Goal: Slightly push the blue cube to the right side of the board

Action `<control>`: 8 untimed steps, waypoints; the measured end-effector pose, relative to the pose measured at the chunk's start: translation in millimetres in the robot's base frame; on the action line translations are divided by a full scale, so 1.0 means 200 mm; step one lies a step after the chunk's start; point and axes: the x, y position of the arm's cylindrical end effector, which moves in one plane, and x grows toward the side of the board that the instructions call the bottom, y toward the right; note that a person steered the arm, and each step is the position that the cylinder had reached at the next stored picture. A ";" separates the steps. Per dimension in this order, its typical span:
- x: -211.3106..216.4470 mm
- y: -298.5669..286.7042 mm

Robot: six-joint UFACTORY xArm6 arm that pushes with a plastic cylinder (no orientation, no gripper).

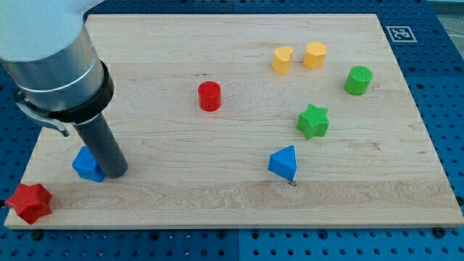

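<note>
The blue cube (87, 165) lies near the board's lower left. My tip (116, 174) rests on the board right against the cube's right side, partly covering it. A second blue block, a triangular one (283, 162), lies right of centre toward the view's bottom.
A red star (30, 202) sits at the board's lower left corner, one point just off the edge. A red cylinder (209, 96) is at centre top. A yellow heart (283, 60), yellow hexagon (315, 55), green cylinder (358, 80) and green star (312, 121) are at the right. The wooden board (217, 203) lies on a blue pegboard.
</note>
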 end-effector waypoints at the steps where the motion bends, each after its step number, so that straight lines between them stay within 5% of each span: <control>1: 0.00 0.00; 6: -0.25 0.01; 8: -0.22 -0.21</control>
